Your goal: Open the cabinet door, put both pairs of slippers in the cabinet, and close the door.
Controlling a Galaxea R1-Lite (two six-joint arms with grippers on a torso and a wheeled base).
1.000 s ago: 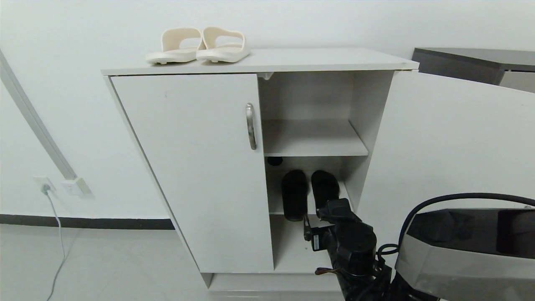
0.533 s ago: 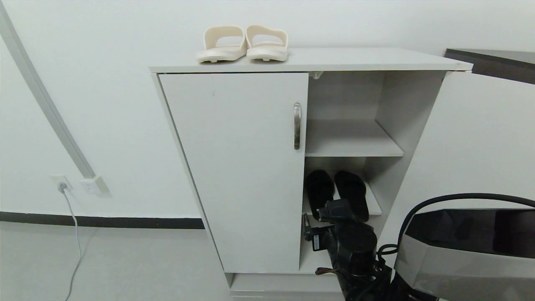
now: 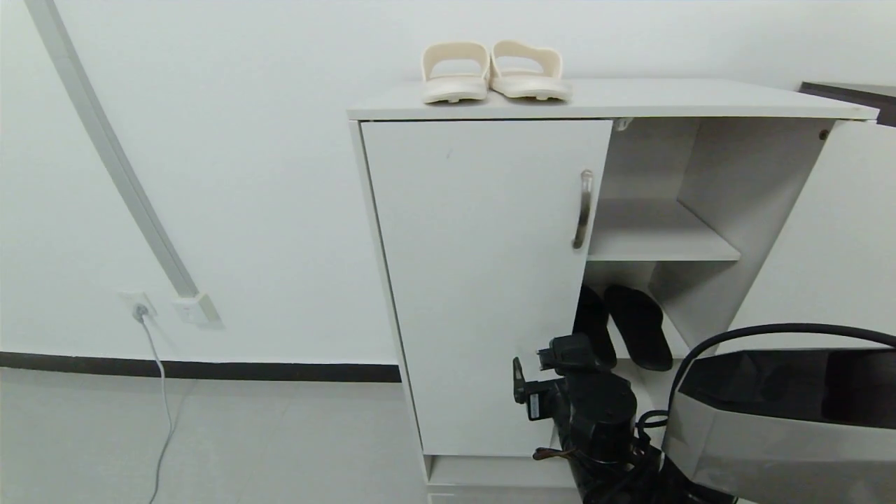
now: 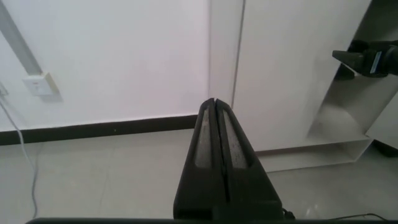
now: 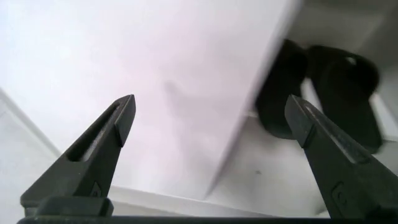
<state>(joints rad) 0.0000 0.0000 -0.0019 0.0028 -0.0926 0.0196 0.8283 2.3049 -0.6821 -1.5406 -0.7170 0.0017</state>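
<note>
Looked roughly halfway done, going by the layout. Had the cabinet (image 3: pixel 700 105) with its right door (image 3: pixel 826 245) swung wide open and the left door (image 3: pixel 483 280) shut. Found the black slippers (image 3: pixel 637 325) already tucked inside, side by side, one level below the upper shelf (image 3: pixel 658 241). Left to do, by the look of it: getting the cream slippers (image 3: pixel 493 70), parked as a pair on top of the cabinet toward its left end, inside too, then shutting the door. Spotted the right hand (image 5: pixel 210 106) low in front of the cabinet, just by the free edge of the left door, pointed in toward the black pair, jaws spread wide and gripping nothing. Caught the left hand (image 4: pixel 215 109) off to the left, down near the floor (image 4: pixel 124 168), aimed at the wall (image 4: pixel 124 50) and the cabinet's side, fingers pressed flat together, nothing between them.
</note>
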